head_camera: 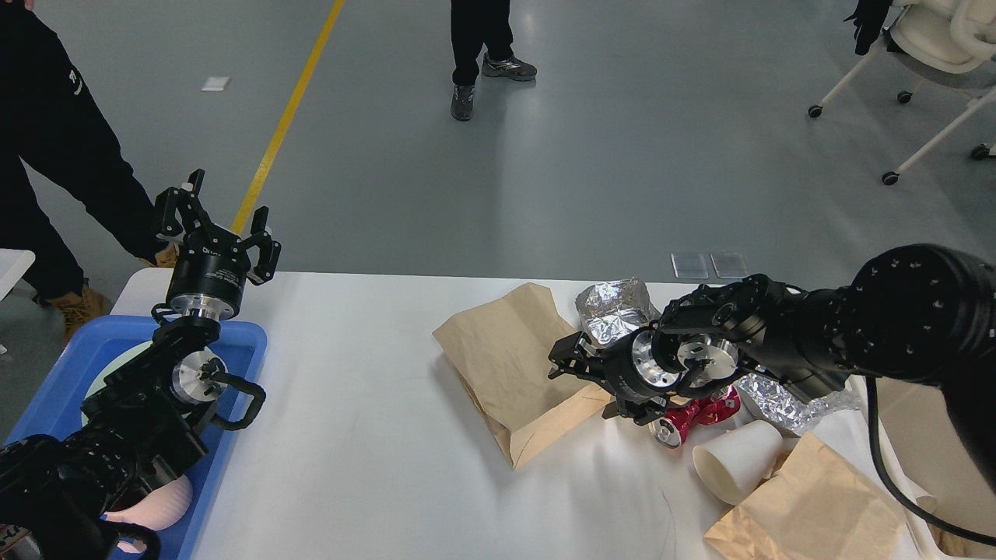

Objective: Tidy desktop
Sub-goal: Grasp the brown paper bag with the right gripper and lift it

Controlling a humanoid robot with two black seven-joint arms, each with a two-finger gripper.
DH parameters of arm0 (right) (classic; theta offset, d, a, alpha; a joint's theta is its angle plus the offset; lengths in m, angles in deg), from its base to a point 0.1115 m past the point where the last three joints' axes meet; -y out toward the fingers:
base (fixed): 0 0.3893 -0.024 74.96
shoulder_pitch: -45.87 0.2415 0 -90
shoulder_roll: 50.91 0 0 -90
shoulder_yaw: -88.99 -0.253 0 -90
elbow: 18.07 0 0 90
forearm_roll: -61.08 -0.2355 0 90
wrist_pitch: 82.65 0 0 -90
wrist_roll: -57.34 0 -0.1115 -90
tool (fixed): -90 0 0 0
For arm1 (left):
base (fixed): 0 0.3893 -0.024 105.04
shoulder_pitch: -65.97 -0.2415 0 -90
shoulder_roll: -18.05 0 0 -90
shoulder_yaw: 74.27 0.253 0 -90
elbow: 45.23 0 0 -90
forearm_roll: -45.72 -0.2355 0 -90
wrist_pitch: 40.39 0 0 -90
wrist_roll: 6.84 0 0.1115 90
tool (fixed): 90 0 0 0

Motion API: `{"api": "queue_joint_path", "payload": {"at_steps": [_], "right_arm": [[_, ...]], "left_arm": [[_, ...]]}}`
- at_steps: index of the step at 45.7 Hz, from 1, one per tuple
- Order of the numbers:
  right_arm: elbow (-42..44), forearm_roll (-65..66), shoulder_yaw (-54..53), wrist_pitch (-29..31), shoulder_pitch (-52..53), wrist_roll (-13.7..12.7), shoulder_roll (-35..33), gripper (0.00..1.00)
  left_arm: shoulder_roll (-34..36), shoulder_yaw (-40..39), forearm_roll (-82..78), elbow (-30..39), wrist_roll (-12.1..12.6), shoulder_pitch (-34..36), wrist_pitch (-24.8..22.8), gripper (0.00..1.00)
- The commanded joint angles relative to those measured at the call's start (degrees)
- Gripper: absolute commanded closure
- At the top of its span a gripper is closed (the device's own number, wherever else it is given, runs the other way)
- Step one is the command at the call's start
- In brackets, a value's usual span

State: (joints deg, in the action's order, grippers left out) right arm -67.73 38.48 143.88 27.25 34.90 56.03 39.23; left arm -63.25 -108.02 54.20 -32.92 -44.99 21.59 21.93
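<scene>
The white desktop (366, 443) carries litter on its right half: a large brown paper bag (513, 362), crumpled foil (615, 309), a crushed red can (695, 414), a white paper cup (735, 465), a second brown bag (809, 509) and a foil pouch (786, 398). My right gripper (580, 377) is low at the large bag's right edge, its fingers apart and holding nothing. My left gripper (214, 222) is open and empty, raised over the table's far left corner.
A blue tray (237, 342) with a plate and a pinkish object sits at the left under my left arm. A cream bin (934, 467) stands at the right, partly hidden by my right arm. People stand on the floor beyond the table.
</scene>
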Motion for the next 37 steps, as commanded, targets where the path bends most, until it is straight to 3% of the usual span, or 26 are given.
{"api": "queue_joint_path", "payload": {"at_steps": [1,4,7,9,10,15,27,37], "right_arm": [[3.0,0.0,-0.8,-1.6,-3.6,0.0,1.6,0.02],[4.0,0.0,-0.8,-2.2,-4.5,0.0,2.2,0.06],[4.1,0.2,-0.7,-2.3,-4.8,0.0,2.2,0.21],[4.0,0.4,-0.7,-2.3,-4.8,0.0,2.2,0.4],[3.8,0.5,-0.7,-2.1,-4.7,-0.1,2.3,0.59],[3.2,0.6,-1.0,-1.4,-3.9,-0.1,2.2,1.0],[0.7,0.5,-0.9,-0.7,-2.1,-0.1,1.1,1.0],[-6.5,1.0,-1.4,-0.7,4.2,0.0,-4.4,1.0]], "left_arm": [[0.0,0.0,0.1,0.0,0.0,0.0,0.0,0.04],[0.0,0.0,0.0,0.0,0.0,0.0,0.0,0.04],[0.0,0.0,0.0,0.0,0.0,0.0,0.0,0.04],[0.0,0.0,0.1,0.0,0.0,0.0,0.0,0.04],[0.0,0.0,0.1,0.0,0.0,0.0,0.0,0.04],[0.0,0.0,0.1,0.0,0.0,0.0,0.0,0.04],[0.0,0.0,0.0,0.0,0.0,0.0,0.0,0.04],[0.0,0.0,0.0,0.0,0.0,0.0,0.0,0.04]]}}
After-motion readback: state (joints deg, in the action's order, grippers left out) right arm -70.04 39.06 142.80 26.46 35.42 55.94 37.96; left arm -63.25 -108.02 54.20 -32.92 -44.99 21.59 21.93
